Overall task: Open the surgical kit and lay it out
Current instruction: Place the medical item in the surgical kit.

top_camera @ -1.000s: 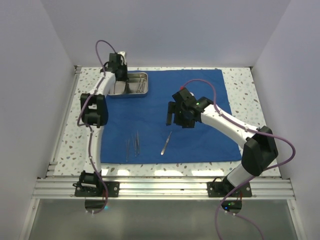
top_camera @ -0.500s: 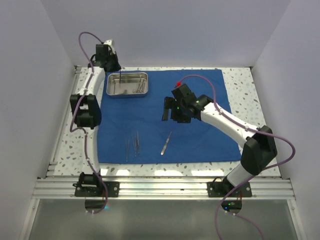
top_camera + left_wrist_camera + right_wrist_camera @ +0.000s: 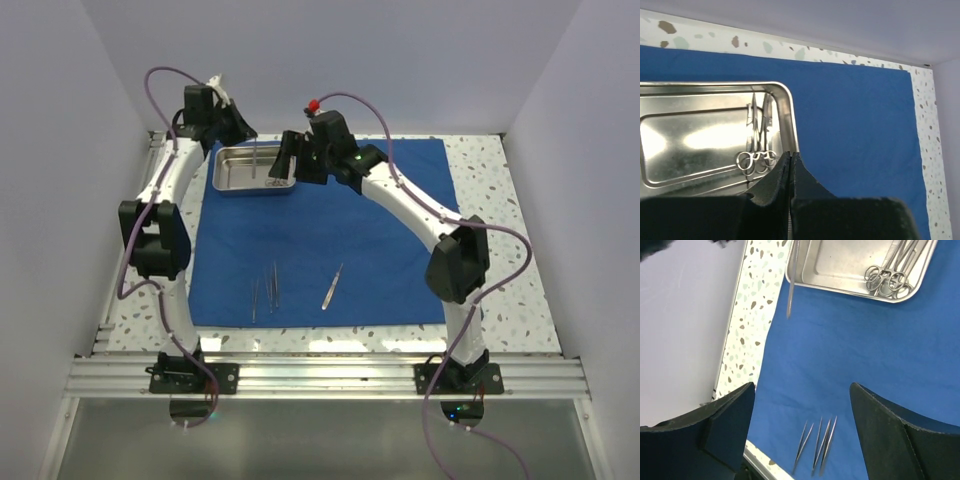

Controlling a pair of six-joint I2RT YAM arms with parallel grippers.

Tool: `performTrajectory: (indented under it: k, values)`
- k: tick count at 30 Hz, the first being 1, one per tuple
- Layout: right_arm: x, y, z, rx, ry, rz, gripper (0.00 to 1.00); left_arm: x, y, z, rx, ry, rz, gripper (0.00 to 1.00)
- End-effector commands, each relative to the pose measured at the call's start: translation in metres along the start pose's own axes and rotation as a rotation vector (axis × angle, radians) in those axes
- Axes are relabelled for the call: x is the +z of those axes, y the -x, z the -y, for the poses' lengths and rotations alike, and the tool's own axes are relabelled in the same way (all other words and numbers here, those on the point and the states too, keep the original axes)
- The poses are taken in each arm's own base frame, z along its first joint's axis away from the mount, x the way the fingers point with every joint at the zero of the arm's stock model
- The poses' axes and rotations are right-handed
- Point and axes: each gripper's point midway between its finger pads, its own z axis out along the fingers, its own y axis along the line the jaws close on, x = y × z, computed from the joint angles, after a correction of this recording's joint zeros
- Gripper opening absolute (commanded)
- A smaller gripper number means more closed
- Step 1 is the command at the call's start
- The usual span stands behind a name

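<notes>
We log wrap [image 3: 390,240] spread, tweezers [image 3: 265,290] out, scissors [image 3: 885,277] in tray [image 3: 690,135]; left jaws pinch a tool [image 3: 792,280], right jaws spread.

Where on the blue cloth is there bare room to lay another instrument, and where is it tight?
Widest: the cloth's right half, from the lone instrument to its right edge. Also the band between tray and tweezers. Tight: the tray corner, where the shut left tool dangles a thin instrument and the open right tool hovers.

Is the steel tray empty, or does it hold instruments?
Not empty: ring-handled instruments lie inside the tray.
</notes>
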Motion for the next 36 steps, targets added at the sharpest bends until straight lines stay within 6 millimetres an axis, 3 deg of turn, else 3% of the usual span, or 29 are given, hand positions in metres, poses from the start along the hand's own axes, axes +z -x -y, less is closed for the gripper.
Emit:
performTrajectory:
  k: [1, 10, 19, 24, 25, 29, 36]
  values:
    - [0.012, 0.007, -0.013, 0.024, 0.074, -0.002, 0.8, -0.036, 0.014, 0.073, 0.009, -0.152, 0.049, 0.0]
    - [0.012, 0.007, -0.014, 0.062, 0.098, 0.034, 0.78, -0.067, -0.002, 0.119, 0.015, -0.204, 0.006, 0.0]
    - [-0.004, 0.015, -0.015, 0.058, 0.094, 0.071, 0.77, -0.076, -0.024, 0.145, 0.031, -0.226, -0.024, 0.0]
    - [-0.013, 0.021, -0.017, 0.062, 0.104, 0.1, 0.74, -0.078, -0.031, 0.149, 0.033, -0.224, -0.031, 0.0]
    - [-0.015, 0.024, -0.017, 0.062, 0.102, 0.109, 0.72, -0.078, -0.033, 0.149, 0.033, -0.224, -0.033, 0.0]
    - [-0.016, 0.026, -0.013, 0.072, 0.098, 0.114, 0.38, -0.081, -0.032, 0.153, 0.035, -0.227, -0.027, 0.0]
    - [-0.017, 0.022, -0.004, 0.08, 0.087, 0.109, 0.19, -0.086, -0.03, 0.159, 0.031, -0.244, -0.021, 0.0]
